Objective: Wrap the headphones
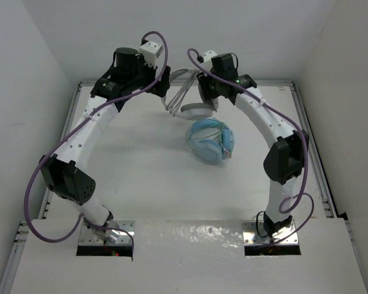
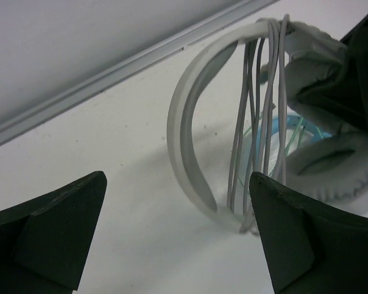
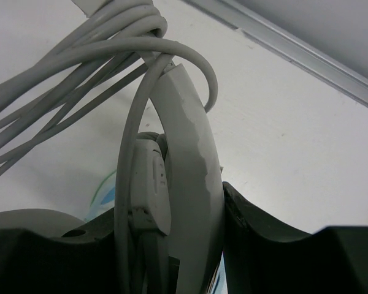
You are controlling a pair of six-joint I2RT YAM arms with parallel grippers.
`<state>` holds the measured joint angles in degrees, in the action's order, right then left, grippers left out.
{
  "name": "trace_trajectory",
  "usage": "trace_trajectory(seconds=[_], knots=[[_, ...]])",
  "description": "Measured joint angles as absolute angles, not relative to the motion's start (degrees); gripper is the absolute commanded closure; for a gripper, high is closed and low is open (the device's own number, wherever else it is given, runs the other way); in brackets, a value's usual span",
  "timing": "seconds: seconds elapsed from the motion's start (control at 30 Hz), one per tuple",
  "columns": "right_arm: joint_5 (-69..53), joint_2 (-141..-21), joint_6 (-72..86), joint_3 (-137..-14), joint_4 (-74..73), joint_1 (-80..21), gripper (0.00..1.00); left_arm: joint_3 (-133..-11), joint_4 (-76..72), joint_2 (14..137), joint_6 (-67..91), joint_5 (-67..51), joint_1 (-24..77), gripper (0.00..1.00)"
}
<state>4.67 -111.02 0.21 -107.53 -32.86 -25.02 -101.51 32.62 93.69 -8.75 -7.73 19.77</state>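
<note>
Left tool [image 2: 175, 176]: jaws wide apart with nothing between them; it sits behind and left of the blue headphones [image 1: 211, 142], facing the cable loops.
Cable [image 2: 257, 122]: several grey strands run side by side across the headband [image 2: 187, 122], looped over its top; they hang slack rather than snug.
Headphones [image 1: 193, 104]: just behind the blue headphones, on the far side from the arm bases; held on edge, headband above the surface [image 1: 141, 171], a grey ear pad [image 2: 337, 177] beside it.
Right tool [image 3: 172, 208]: clenched on the headband, holding the headphones on edge; behind the blue headphones, slightly right of the cable.
Done: most of the cable looks wound round the headband.
Left: judging by the slack, the loops want tightening and the free end tucking; the plug end is not visible, so how much remains loose is unclear.
Writing: none readable; small marks on the slider are too blurred.
</note>
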Motion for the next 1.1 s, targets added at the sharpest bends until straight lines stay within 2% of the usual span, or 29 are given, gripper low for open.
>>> trace_trajectory(seconds=[0.13,0.6,1.1], knots=[[2.7,-114.1,3.4,-112.1,-33.3,-20.2,1.0,-102.5,33.1,93.2,-9.0,-7.3,19.7,0.0],[-3.9,-122.0,14.9,-111.6,-31.3,-4.4,1.0,-97.4,33.3,91.7,-11.7,-4.5,19.5,0.0],[-5.2,-125.8,20.1,-105.5,-27.9,6.4,1.0,-97.0,33.2,92.4,-11.8,-4.3,19.5,0.0]])
